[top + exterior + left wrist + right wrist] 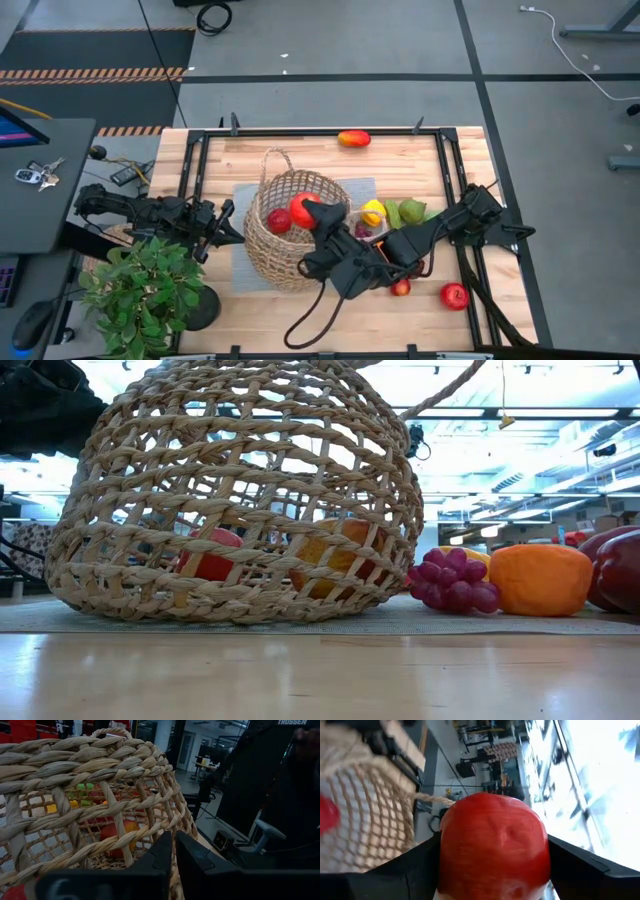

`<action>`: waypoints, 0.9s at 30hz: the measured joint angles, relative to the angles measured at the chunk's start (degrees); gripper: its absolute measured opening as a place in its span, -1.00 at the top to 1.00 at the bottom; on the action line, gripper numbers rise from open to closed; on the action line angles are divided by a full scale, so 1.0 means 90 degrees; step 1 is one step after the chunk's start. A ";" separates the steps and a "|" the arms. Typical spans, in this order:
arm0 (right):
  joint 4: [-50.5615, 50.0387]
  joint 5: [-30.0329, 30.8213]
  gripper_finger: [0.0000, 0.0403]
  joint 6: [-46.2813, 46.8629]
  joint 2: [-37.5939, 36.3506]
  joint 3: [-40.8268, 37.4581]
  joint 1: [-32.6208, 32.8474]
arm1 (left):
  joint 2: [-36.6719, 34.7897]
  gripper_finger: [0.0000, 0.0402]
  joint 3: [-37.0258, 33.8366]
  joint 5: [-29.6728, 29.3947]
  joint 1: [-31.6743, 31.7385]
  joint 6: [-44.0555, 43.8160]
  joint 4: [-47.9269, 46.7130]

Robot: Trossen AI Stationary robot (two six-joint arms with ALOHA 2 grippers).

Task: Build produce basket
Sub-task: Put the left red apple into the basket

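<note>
Basket [285,235] sits mid-table on grey mat [240,270], one apple [279,221] already inside; I have right gripper [315,212] over its opening, fingers clamped on red apple [492,845], placed for drop, I judge; left gripper [232,222] pinched together beside basket, empty; grapes [450,582], orange [540,580] wait beside basket.

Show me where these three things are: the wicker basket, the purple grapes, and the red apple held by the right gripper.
basket [240,480]: low view, on its woven side wall.
purple grapes [450,582]: low view, middle of the bunch.
red apple [492,845]: right wrist view, middle of its front, between the dark fingers.
</note>
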 joint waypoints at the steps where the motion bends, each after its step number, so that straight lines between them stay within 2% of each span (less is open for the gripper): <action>1: 0.0004 0.0076 -0.58 0.0405 0.0000 0.0000 -0.0003 | 0.0000 0.84 0.0000 0.0000 0.0000 0.0001 0.0000; 7: -0.0436 0.0414 -0.58 0.2615 0.0000 0.0000 -0.0335 | 0.0000 0.83 0.0000 0.0000 0.0001 0.0003 -0.0001; 11: -0.1230 0.0098 -0.58 0.4378 -0.0007 0.0000 -0.0689 | 0.0002 0.86 0.0000 0.0000 0.0000 0.0004 -0.0002; 18: -0.2709 -0.2152 -0.58 0.7163 -0.0007 0.0000 -0.1721 | 0.0002 0.83 0.0000 0.0000 0.0001 0.0006 -0.0001; 23: -0.2824 -0.4651 -0.58 0.8425 -0.0007 0.0000 -0.2447 | 0.0002 0.83 0.0000 0.0000 0.0000 0.0005 -0.0001; 27: -0.2824 -0.5938 -0.58 0.9233 -0.0007 0.0000 -0.2805 | 0.0002 0.86 0.0000 0.0000 0.0002 0.0004 0.0000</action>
